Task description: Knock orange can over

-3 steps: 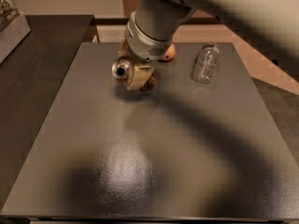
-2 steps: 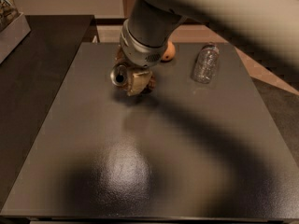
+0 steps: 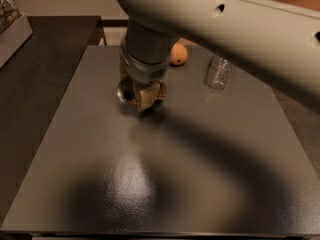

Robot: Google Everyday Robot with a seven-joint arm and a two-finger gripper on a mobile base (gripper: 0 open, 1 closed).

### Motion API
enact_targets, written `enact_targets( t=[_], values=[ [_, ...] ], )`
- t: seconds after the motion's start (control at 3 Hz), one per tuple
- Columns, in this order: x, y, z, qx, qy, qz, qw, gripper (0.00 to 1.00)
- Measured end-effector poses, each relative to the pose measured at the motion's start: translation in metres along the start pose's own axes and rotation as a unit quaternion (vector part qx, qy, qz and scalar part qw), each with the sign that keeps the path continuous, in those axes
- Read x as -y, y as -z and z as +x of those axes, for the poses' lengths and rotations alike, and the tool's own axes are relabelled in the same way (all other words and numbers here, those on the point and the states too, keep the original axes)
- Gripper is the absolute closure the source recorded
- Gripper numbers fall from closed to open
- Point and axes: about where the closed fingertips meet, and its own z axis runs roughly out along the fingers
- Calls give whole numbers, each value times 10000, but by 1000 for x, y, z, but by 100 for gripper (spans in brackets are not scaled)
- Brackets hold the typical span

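My gripper [image 3: 144, 95] hangs from the big pale arm over the far middle of the dark grey table [image 3: 165, 184], a little above the table surface. The orange can [image 3: 125, 91] is pressed against the gripper's left side. Only its round silver top shows, facing the camera, with a sliver of brown body [image 3: 162, 90] past the gripper's right side. The can looks tipped rather than upright, but the gripper hides most of it.
A round orange fruit [image 3: 178, 54] sits just behind the gripper at the table's far edge. A clear plastic bottle [image 3: 218, 72] stands at the far right. A dark counter [image 3: 45, 59] with a box [image 3: 11, 24] lies to the left.
The gripper and wrist have moved toward the camera, away from the orange fruit, and the can's silver top has moved with them. The bottle and the fruit have stayed put.
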Motion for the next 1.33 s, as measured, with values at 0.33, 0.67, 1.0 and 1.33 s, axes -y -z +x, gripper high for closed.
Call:
enact_targets(
  t=[0.33, 0.67, 1.0, 1.33],
  values=[
    [-4, -5, -3, -168, 214, -16, 9996, 36],
    [-4, -3, -3, -177, 211, -1, 9996, 13],
    [-4, 0, -4, -191, 218, 17, 9996, 0],
    [-4, 0, -4, -191, 219, 17, 9996, 0]
  ],
)
